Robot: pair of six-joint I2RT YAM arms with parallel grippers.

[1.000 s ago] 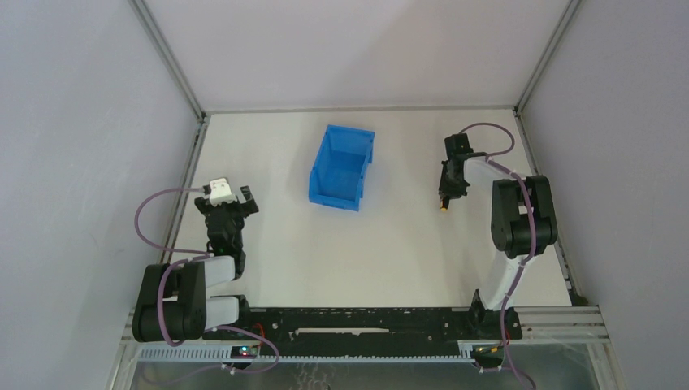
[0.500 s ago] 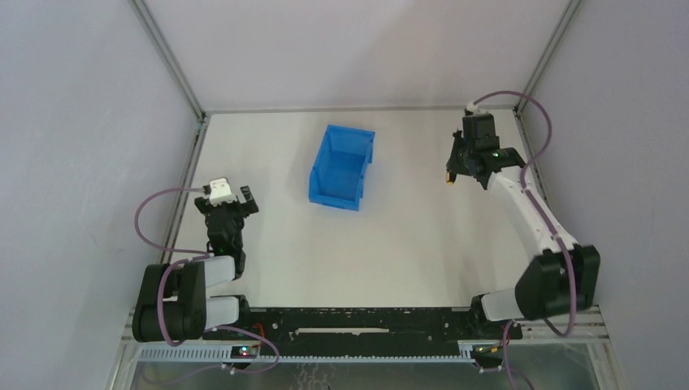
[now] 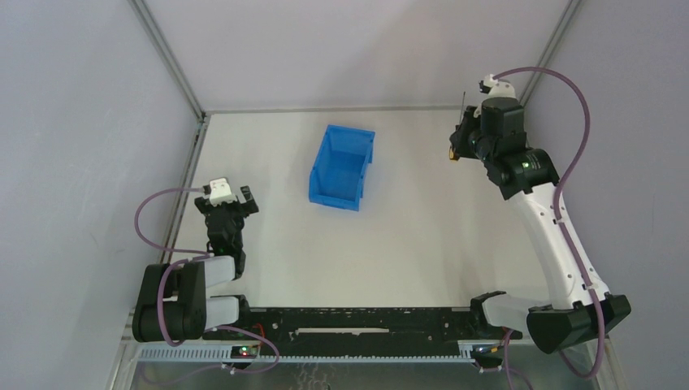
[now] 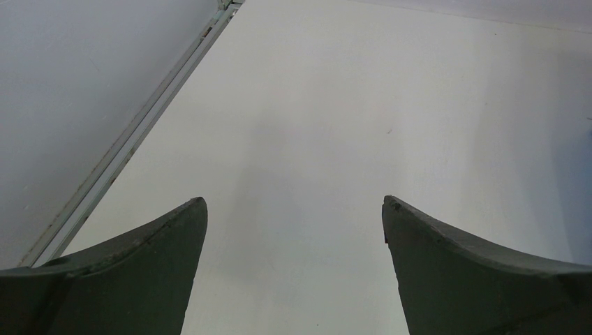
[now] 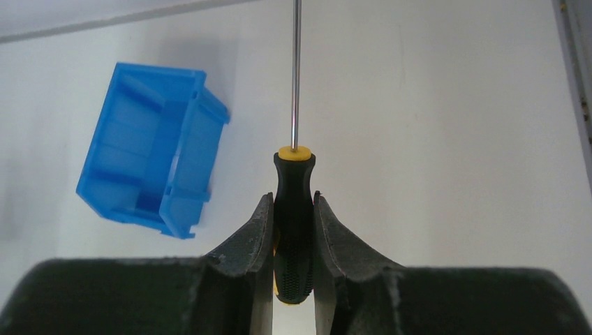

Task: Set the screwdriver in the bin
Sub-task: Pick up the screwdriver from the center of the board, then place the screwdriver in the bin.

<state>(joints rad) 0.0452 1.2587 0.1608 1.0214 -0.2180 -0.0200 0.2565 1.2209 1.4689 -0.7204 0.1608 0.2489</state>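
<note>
My right gripper (image 5: 293,199) is shut on the screwdriver (image 5: 294,209), gripping its black handle; the yellow collar and thin metal shaft point away from the wrist camera. In the top view the right gripper (image 3: 463,140) holds the screwdriver (image 3: 457,146) above the table at the far right, well to the right of the blue bin (image 3: 343,166). The bin also shows in the right wrist view (image 5: 150,146), to the left, open top showing. My left gripper (image 4: 293,206) is open and empty over bare table, at the near left in the top view (image 3: 231,199).
White table (image 3: 390,244) enclosed by grey walls. A metal rail (image 3: 188,175) runs along the left edge and another along the right edge (image 5: 576,63). Arm bases sit on the black bar (image 3: 357,321) at the near edge.
My right arm has lifted and stretched out toward the far right corner, carrying the screwdriver up and away from the table. The left arm and the bin have not moved.
</note>
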